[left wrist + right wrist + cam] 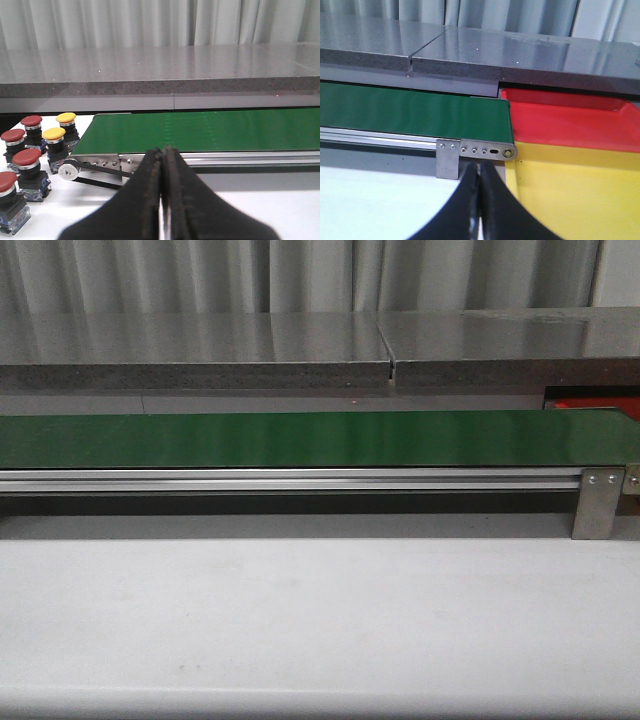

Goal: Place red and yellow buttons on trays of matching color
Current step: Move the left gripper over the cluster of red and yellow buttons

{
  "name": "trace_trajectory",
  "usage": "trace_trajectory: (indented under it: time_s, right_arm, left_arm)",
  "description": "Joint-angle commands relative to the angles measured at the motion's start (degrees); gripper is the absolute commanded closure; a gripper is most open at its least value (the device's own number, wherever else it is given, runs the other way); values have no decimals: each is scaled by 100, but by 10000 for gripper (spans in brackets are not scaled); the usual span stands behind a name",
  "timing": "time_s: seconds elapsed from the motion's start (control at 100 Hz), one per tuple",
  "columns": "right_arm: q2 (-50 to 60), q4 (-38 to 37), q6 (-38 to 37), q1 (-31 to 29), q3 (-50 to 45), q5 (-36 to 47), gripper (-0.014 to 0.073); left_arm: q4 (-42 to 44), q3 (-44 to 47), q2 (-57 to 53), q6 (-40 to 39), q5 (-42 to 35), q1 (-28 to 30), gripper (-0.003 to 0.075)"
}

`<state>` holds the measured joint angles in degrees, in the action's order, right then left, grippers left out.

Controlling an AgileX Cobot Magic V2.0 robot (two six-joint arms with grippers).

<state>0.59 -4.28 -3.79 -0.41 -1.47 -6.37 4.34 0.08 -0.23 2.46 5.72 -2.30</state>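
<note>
At the far left, seen from the left wrist, the buttons stand clustered on the white table (260, 210) just off the end of the green belt (210, 131). Four red buttons (27, 157) and two yellow buttons (53, 134) all sit upright on dark, blocky bases with their domed caps facing up; none lies on its side. No writing on them can be read. The left tool (161, 200) hangs near the belt's roller end, its two black fingers pressed together with nothing between them.

In the front view the belt (300, 438) runs lengthwise from left to right on an aluminium rail (290, 480), and a sliver of red shows behind its right end.

At the right end, seen from the right wrist, the red tray (570, 120) lies past the belt's end, touching the yellow tray (575, 195), which is nearer the camera. The right tool (480, 205) is likewise clenched on nothing, hovering beside the rail's bracket.
</note>
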Motion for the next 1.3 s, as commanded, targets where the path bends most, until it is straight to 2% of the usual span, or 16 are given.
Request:
trace_trajectory:
  time_s: [0.0, 0.33, 0.5, 0.73, 1.04, 1.16, 1.29]
  right_arm:
    - [93, -84, 21, -4, 101, 451, 711]
    - [93, -84, 21, -4, 101, 451, 711]
    - [93, -84, 21, -4, 101, 451, 711]
    - [93, -84, 21, -4, 101, 451, 711]
    - [93, -84, 21, -4, 101, 451, 711]
    - [93, -84, 21, -4, 101, 451, 711]
    - [93, -84, 21, -4, 101, 451, 711]
  left_arm:
    - [-46, 58, -216, -66, -470, -60, 739]
    - [-46, 58, -216, -66, -656, -60, 739]
    - [13, -352, -185, -66, -572, -60, 739]
    - [140, -1652, 650, -66, 436, -60, 739]
    - [628, -4176, 2820, -66, 3286, -60, 739]
    - [713, -4768, 3430, -66, 3721, -60, 739]
    - [702, -4909, 3853, -66, 3823, -60, 739]
